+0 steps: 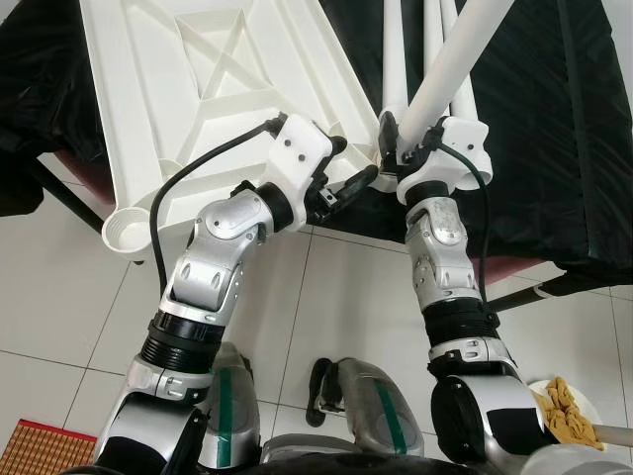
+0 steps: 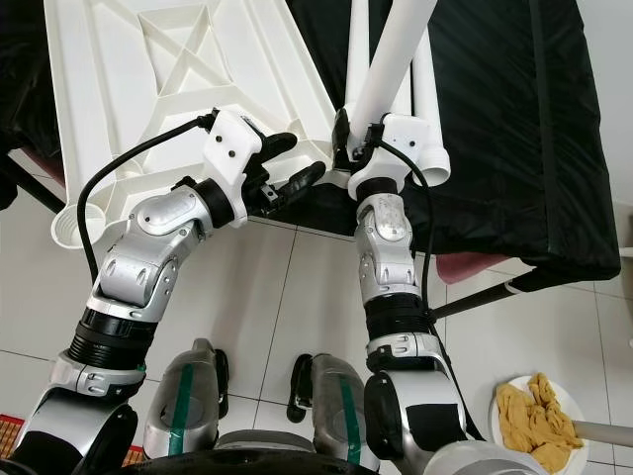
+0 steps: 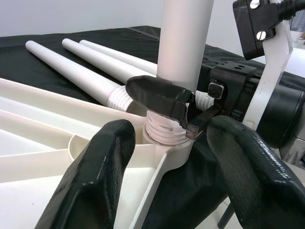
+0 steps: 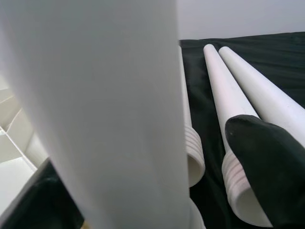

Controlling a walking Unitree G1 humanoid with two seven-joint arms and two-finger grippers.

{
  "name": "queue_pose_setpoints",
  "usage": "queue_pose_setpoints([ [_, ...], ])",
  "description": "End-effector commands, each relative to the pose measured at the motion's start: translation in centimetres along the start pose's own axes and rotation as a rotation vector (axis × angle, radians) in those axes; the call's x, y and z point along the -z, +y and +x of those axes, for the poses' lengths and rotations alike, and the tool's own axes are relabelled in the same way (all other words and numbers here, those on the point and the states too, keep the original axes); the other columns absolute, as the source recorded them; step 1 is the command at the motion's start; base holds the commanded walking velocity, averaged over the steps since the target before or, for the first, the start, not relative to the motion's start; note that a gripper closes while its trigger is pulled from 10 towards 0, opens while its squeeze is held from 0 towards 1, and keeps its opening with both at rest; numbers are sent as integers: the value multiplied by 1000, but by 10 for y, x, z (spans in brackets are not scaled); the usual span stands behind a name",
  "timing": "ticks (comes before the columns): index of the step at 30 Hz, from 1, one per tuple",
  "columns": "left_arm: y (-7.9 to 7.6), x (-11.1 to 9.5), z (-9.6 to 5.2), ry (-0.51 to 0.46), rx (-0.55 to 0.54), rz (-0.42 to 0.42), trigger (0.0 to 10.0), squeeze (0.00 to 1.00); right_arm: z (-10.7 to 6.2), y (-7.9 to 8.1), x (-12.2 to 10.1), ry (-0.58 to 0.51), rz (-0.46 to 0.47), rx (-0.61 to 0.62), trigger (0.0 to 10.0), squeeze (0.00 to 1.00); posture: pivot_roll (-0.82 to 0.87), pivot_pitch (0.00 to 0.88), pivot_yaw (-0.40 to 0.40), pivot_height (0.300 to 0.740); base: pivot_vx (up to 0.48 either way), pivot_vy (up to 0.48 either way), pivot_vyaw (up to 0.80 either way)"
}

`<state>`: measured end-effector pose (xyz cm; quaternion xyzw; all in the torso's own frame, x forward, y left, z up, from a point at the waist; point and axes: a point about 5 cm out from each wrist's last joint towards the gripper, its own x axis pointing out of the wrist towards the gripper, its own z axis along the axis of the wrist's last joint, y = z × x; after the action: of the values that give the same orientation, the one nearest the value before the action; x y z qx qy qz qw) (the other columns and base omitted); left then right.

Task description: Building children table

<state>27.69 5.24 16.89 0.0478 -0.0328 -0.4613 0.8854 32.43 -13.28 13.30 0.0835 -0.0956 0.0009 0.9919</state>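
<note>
A white plastic tabletop (image 1: 198, 89) lies upside down on a black-covered surface. At its near corner, a white leg (image 1: 465, 49) stands tilted with its threaded end (image 3: 164, 136) in the corner socket. My right gripper (image 1: 404, 136) is shut on this leg just above the thread. In the right wrist view the leg (image 4: 105, 109) passes between the black fingers (image 4: 271, 167). My left gripper (image 1: 351, 166) is open right beside the same corner. Its fingers (image 3: 90, 176) straddle the socket without touching the leg.
Three spare legs (image 3: 76, 67) lie side by side on the black cloth (image 1: 554, 129) behind the corner. Another round socket (image 1: 129, 233) juts over the near left edge. On the tiled floor are a plate of yellow cloth (image 2: 534, 416) and a woven mat (image 1: 40, 450).
</note>
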Motion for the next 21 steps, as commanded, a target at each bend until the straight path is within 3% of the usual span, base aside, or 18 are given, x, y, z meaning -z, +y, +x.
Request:
queue_pose_setpoints([
  [1,3,2,-2,12,-86,-7,10000,0,-3,-5,2,11,12,26,10000,1000,64,57,-82,740,0,0,0],
  [7,6,4,-3,23,-115,5,10000,0,-7,-6,1,3,21,9,10000,957,67,53,-83,740,0,0,0],
  [8,8,7,-4,33,-130,3,10000,0,-9,-4,2,6,26,-14,10000,0,67,51,-84,740,0,0,0],
  [21,18,17,-8,63,-238,32,10000,0,-17,-2,1,-10,-2,-75,10000,0,69,44,-96,740,0,0,0],
])
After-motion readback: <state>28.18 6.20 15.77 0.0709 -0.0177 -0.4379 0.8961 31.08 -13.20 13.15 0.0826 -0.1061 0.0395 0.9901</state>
